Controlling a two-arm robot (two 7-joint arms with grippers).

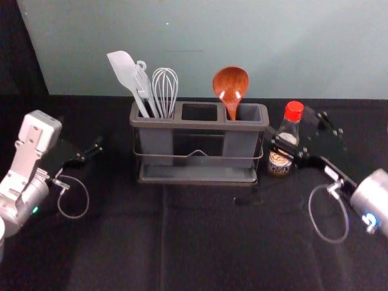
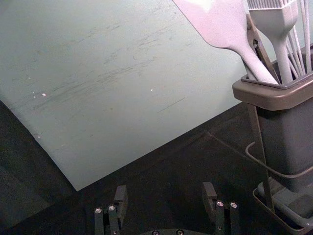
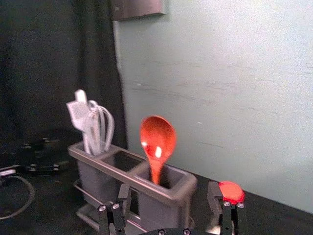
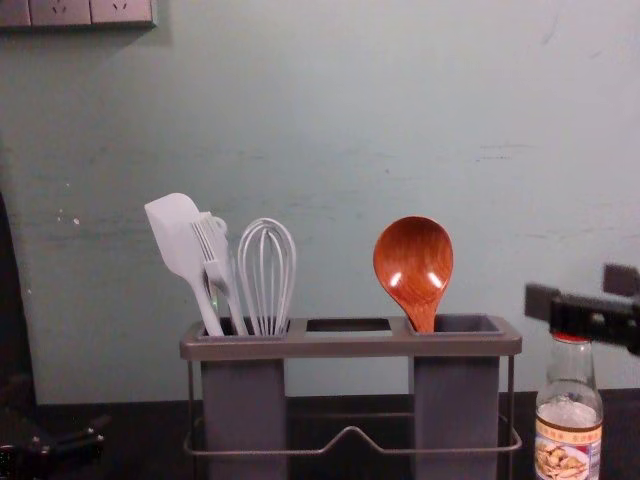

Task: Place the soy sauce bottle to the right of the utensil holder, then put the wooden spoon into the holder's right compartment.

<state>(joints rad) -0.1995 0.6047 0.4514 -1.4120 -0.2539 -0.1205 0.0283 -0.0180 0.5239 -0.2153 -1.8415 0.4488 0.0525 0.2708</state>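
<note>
The right gripper (image 1: pixel 303 134) is open beside the soy sauce bottle (image 1: pixel 280 163), which stands upright just right of the utensil holder (image 1: pixel 200 124). In the chest view the right gripper (image 4: pixel 584 290) shows at the height of the bottle's red cap (image 4: pixel 570 338) and above. The right wrist view has the right gripper (image 3: pixel 168 198) with its fingers apart and the cap (image 3: pixel 232 192) by one of them. The wooden spoon (image 4: pixel 413 265) leans bowl-up in the holder's right compartment. The left gripper (image 1: pixel 97 147), open in the left wrist view (image 2: pixel 164 196), is parked left of the holder.
A white spatula (image 4: pixel 175 235), a brush (image 4: pixel 212 250) and a whisk (image 4: pixel 267 275) stand in the holder's left compartment. A pale wall (image 1: pixel 200 42) rises behind the black-covered table (image 1: pixel 200 242). A cable loop (image 1: pixel 312 209) hangs by the right gripper.
</note>
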